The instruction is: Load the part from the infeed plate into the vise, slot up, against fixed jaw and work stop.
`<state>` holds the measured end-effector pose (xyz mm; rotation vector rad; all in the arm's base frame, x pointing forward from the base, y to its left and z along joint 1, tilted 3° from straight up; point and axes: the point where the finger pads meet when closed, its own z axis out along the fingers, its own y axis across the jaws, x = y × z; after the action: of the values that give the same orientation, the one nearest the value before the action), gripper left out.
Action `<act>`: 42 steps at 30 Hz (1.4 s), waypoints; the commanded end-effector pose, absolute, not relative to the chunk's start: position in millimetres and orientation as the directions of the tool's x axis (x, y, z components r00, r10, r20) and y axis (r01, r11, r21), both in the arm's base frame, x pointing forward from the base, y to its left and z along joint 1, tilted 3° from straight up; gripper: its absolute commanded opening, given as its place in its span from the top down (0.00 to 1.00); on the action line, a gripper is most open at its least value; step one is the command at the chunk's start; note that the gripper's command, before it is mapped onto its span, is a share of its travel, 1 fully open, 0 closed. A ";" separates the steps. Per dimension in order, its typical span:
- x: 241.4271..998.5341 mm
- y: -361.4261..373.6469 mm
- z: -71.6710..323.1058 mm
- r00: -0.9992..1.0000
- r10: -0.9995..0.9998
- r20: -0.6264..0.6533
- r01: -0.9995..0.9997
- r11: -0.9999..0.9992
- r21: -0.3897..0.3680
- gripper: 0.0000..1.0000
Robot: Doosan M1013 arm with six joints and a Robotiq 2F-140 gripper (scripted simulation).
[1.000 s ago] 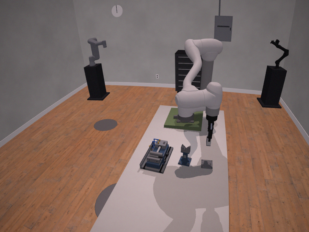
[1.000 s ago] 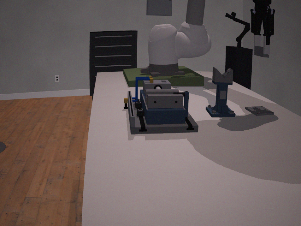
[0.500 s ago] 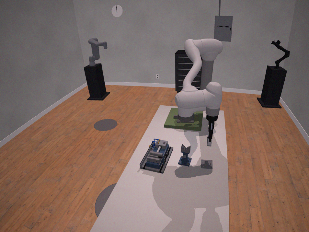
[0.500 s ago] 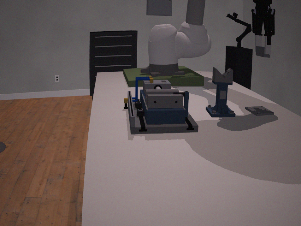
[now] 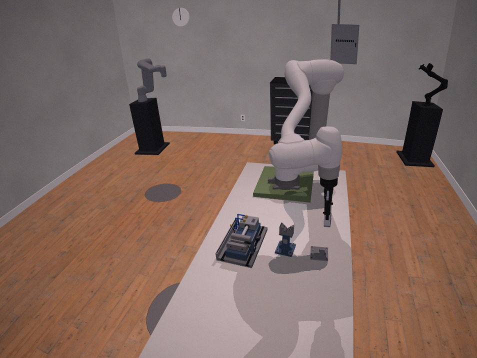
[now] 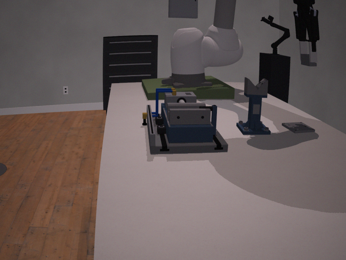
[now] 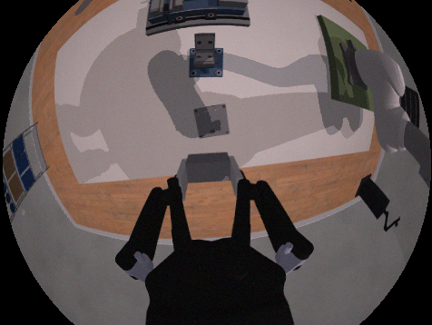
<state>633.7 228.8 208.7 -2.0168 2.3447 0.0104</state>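
A grey metal block, the part (image 7: 207, 169), hangs in the air, clamped between the two black fingers of the gripper (image 6: 308, 56). The block lies crosswise between the fingertips, high above the desk (image 6: 173, 195) and touching nothing else.

Below it on the desk lies the infeed plate (image 5: 319, 253), a flat grey square with nothing on it. Just beside the plate stands the V-block (image 5: 286, 230), a grey notched rest on a blue post. Further along the desk sits the vise (image 5: 241, 244), blue and grey, its jaws apart, with blue air lines at one end.

The white arm (image 5: 304, 150) rises from a green base plate (image 5: 262, 190) at the far end of the desk and bends over so the gripper faces downward.
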 end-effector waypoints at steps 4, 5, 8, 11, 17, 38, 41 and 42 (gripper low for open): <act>642.7 244.7 210.6 -0.230 -0.967 -0.107 -0.971 0.235 -0.037 1.00; 644.4 247.5 211.1 -0.245 -0.962 -0.120 -0.967 0.251 -0.038 1.00; 650.3 256.5 213.0 -0.292 -0.943 -0.159 -0.953 0.302 -0.039 1.00; 652.5 259.7 213.8 -0.310 -0.935 -0.173 -0.946 0.320 -0.038 1.00; 668.0 280.0 220.8 -0.421 -0.867 -0.267 -0.896 0.443 -0.024 1.00; 742.9 333.4 271.4 -0.759 -0.352 -0.547 -0.533 0.819 0.213 1.00; 759.3 337.2 284.4 -0.793 -0.215 -0.570 -0.437 0.852 0.288 1.00; 764.7 337.9 288.7 -0.801 -0.168 -0.575 -0.405 0.859 0.313 1.00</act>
<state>749.7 333.7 277.1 -0.5851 2.5041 0.5230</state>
